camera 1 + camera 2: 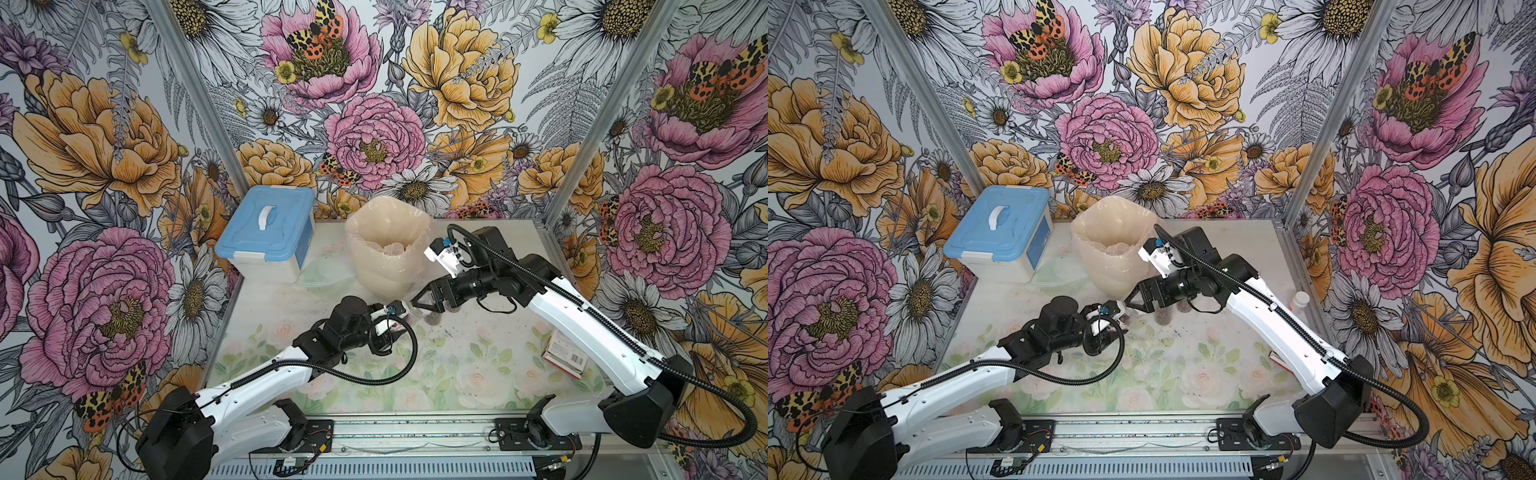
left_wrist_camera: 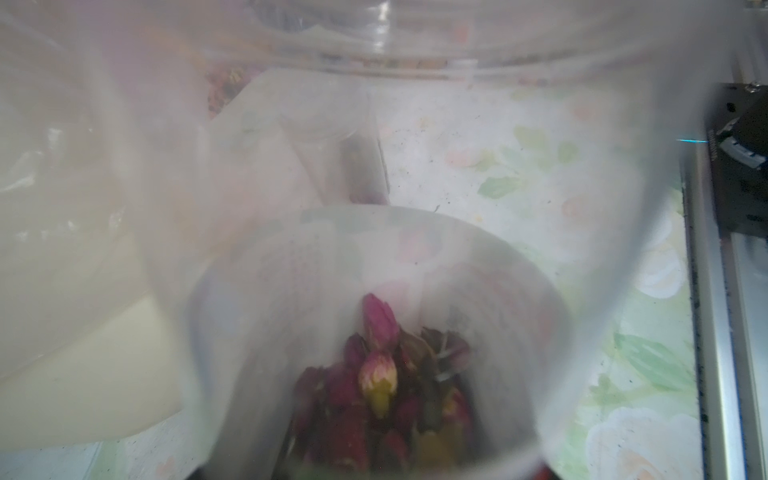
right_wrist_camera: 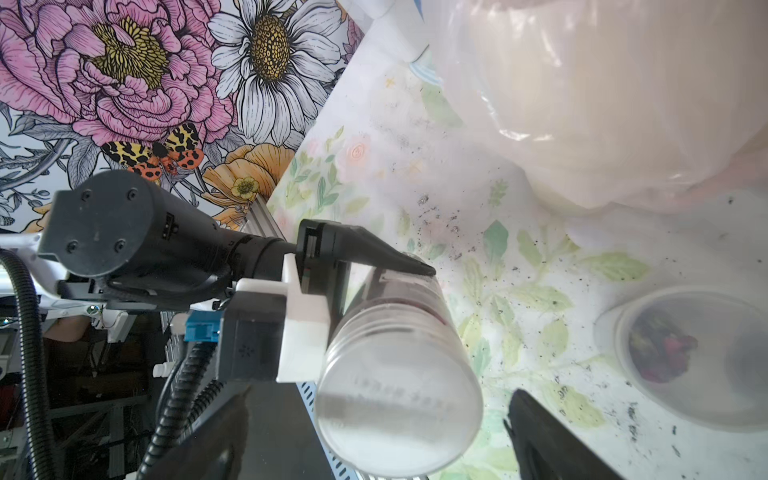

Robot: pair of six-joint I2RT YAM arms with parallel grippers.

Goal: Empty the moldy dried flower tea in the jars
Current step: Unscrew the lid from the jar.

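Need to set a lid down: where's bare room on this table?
Barest: the front-centre floral mat, bordered by the white left arm, the right arm, the metal front rail and the red-and-white carton. Crowded: the strip before the cream bag-lined bin, where the left gripper holding a clear plastic jar meets the open right gripper and a second standing jar.

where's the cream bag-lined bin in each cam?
Top view: cream bin lined with clear plastic bag, table's rear centre, beside blue-lidded box.
Top view: same spot.
Left wrist: blurred cream wall behind the held clear plastic jar.
Right wrist: bin beyond the floral tabletop.
Shared landmark: floral tabletop.
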